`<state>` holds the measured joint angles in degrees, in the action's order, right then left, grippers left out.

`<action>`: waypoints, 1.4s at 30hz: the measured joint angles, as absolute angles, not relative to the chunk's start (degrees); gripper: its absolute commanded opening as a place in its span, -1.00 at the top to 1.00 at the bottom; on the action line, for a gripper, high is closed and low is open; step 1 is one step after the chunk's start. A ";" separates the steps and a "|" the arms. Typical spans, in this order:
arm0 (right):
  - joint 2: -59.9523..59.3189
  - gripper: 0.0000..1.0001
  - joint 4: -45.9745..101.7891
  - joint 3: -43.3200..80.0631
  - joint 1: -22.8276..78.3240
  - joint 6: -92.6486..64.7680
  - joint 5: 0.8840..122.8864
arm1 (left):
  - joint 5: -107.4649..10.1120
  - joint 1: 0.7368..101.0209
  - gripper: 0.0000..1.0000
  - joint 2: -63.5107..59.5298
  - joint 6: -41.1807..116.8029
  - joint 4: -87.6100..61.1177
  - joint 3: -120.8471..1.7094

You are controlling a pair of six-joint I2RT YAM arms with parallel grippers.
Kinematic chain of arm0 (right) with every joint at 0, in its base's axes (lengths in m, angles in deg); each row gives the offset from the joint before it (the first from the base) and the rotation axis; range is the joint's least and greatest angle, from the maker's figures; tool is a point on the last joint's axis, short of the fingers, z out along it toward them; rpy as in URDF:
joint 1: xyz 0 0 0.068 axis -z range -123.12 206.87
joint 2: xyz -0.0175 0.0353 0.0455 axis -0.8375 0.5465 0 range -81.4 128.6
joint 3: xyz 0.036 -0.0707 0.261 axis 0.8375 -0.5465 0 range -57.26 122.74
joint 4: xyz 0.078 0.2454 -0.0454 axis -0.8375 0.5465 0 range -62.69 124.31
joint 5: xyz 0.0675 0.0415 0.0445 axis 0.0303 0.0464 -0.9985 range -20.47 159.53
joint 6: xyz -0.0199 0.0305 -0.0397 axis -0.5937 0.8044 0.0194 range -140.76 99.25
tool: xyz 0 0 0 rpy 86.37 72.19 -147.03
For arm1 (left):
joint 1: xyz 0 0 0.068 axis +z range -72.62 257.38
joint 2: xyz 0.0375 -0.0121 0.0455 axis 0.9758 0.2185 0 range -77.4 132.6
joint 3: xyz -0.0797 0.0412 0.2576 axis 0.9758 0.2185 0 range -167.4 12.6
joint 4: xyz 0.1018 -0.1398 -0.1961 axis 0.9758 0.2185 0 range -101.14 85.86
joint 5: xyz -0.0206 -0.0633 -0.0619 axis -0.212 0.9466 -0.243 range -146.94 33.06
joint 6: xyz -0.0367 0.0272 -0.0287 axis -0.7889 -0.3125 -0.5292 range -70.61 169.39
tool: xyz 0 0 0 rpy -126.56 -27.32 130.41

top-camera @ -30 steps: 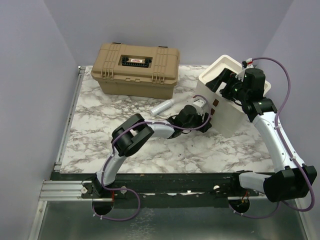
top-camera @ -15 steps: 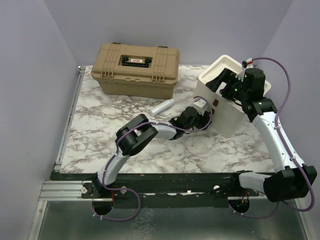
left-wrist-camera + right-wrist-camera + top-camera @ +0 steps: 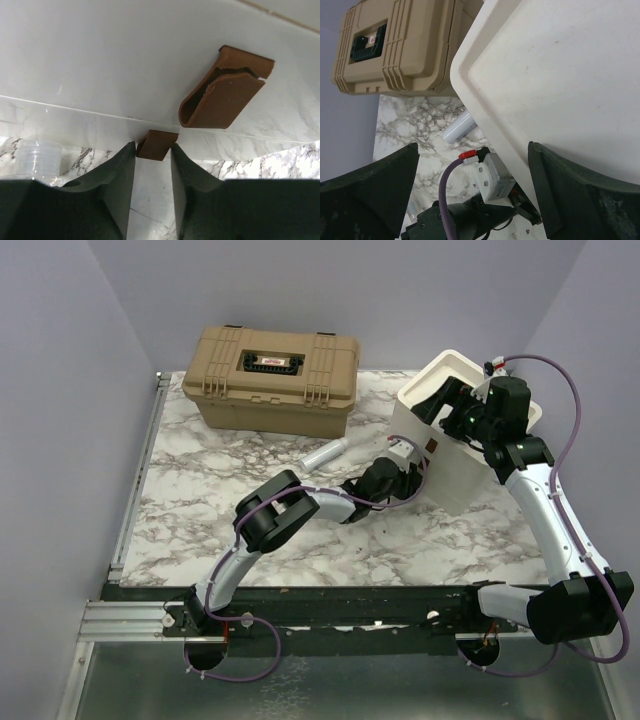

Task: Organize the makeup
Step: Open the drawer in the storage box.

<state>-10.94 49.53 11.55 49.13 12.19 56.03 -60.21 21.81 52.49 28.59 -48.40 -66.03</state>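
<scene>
1. Where the white box (image 3: 460, 475) stands at the right rear of the desk (image 3: 200, 500), the left arm reaches across to its front face; the left fingers (image 3: 115, 190) are drawn in onto a small brown tab (image 3: 157, 142), one tip against each side of it, pinching it.
2. On the same white face a larger brown handle (image 3: 225, 92) sits above and to the right of the tab in the left wrist view; no finger touches it.
3. Up the right side of the desk comes the right arm, ending at the top of the box; the right fingers (image 3: 370, 200) are spread wide, one in front of the box's pale surface, the other off its rim over the desk; whether either touches the box I cannot tell.
4. Of the makeup only a pale tube (image 3: 327, 453) shows; it lies on its side on the desk between the tan case (image 3: 270, 375) and the white box, near the case's front right corner, apart from both sets of fingers.
5. At the rear left the tan case stands closed.
6. Low at the left of the left wrist view a clear ribbed piece (image 3: 35, 155) rests by the box's foot; what it is I cannot tell.
</scene>
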 measured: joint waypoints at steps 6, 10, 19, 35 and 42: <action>-10.94 -0.92 49.55 11.55 49.13 12.17 56.01 | -59.70 21.76 0.62 52.62 26.89 -48.29 -66.05; -10.94 -0.92 49.55 11.55 49.13 12.19 56.01 | -59.57 21.76 0.81 52.62 26.76 -48.29 -66.05; -10.94 -0.92 49.60 11.55 49.13 12.15 56.03 | -57.60 21.87 1.00 51.99 27.48 -48.57 -65.05; -10.92 -0.93 50.16 11.86 49.13 11.69 56.03 | -55.07 21.92 1.00 45.84 28.05 -48.73 -56.57; -10.90 -0.93 50.14 11.86 49.13 11.69 55.96 | -54.78 21.87 1.00 42.91 27.54 -48.81 -52.46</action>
